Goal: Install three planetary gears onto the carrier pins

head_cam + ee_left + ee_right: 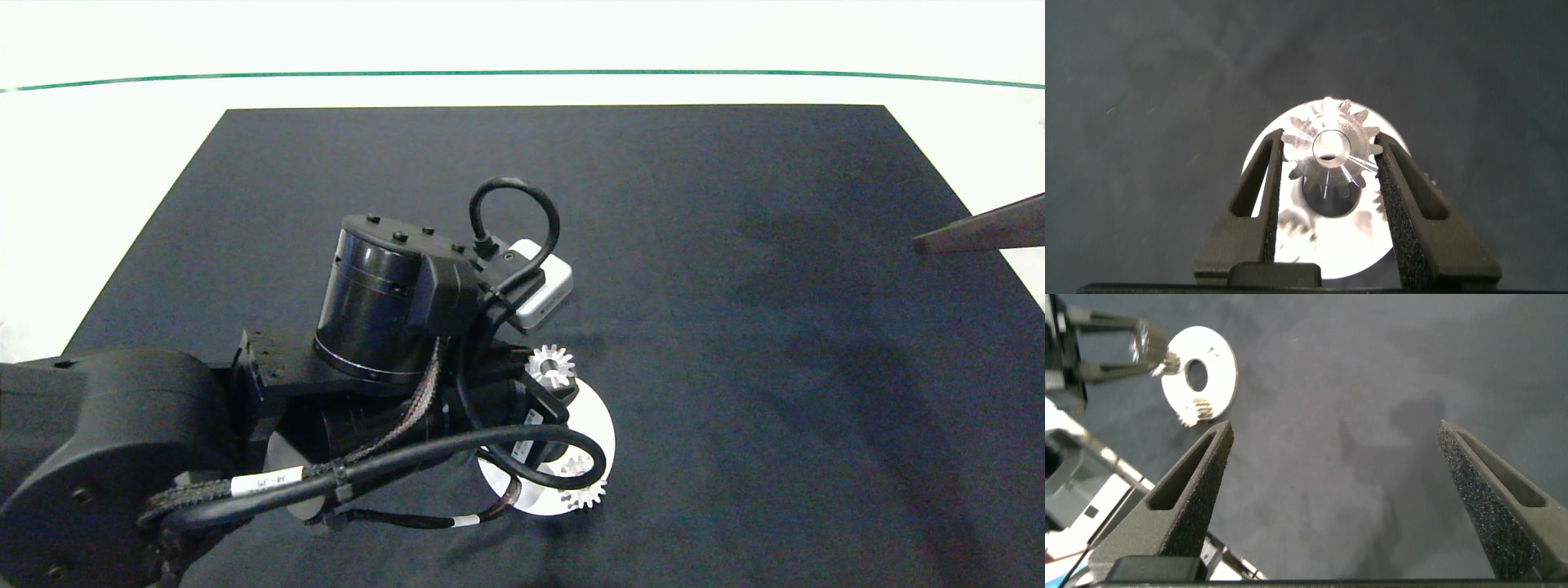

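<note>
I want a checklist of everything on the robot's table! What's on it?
Surface: dark mat over a white table.
Job's things: white disc on the mat; two gears already sit at its edge; another gear is held above the disc. The pins are not clearly seen.
Clutter: nothing seen.
Hands: left hand shut on the held gear, over the disc; right hand open, off to the side above bare mat.
Cables: black cables loop along the left arm.
Surroundings: green line on the table beyond the mat.
</note>
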Action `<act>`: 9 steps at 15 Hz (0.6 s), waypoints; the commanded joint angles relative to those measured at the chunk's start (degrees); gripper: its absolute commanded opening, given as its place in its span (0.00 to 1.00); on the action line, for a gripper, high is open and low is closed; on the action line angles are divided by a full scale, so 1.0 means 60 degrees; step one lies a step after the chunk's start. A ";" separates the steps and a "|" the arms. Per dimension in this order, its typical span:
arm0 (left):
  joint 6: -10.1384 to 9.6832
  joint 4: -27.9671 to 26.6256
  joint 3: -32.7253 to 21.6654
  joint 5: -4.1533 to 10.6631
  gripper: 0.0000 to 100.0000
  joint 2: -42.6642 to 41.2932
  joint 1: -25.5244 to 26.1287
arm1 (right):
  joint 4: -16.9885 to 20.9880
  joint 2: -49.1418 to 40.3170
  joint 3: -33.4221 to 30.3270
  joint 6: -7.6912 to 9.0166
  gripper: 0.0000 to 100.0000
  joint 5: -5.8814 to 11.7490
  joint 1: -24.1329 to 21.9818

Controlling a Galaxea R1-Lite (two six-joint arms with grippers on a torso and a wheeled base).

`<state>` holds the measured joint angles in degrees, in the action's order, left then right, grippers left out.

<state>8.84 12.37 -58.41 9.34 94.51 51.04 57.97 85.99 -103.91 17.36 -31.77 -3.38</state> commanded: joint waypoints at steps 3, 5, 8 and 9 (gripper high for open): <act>0.0050 0.0252 -0.0036 0.0040 0.19 0.0595 0.0355 | 0.0066 -0.0606 0.0195 0.0022 1.00 -0.0081 -0.0375; 0.0124 0.0238 -0.0095 0.0201 0.19 0.0727 0.0311 | 0.0066 -0.0753 0.0180 0.0022 1.00 -0.0110 -0.0594; 0.0270 0.0282 -0.0315 0.0392 0.19 0.1020 0.0311 | 0.0066 -0.1090 0.0385 0.0036 1.00 -0.0110 -0.0756; 0.0343 0.0296 -0.0417 0.0407 0.19 0.1108 0.0267 | 0.0066 -0.1163 0.0488 0.0036 1.00 -0.0096 -0.0770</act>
<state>10.80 14.03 -60.33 11.63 99.85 52.77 58.08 80.40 -101.65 17.44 -32.24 -7.72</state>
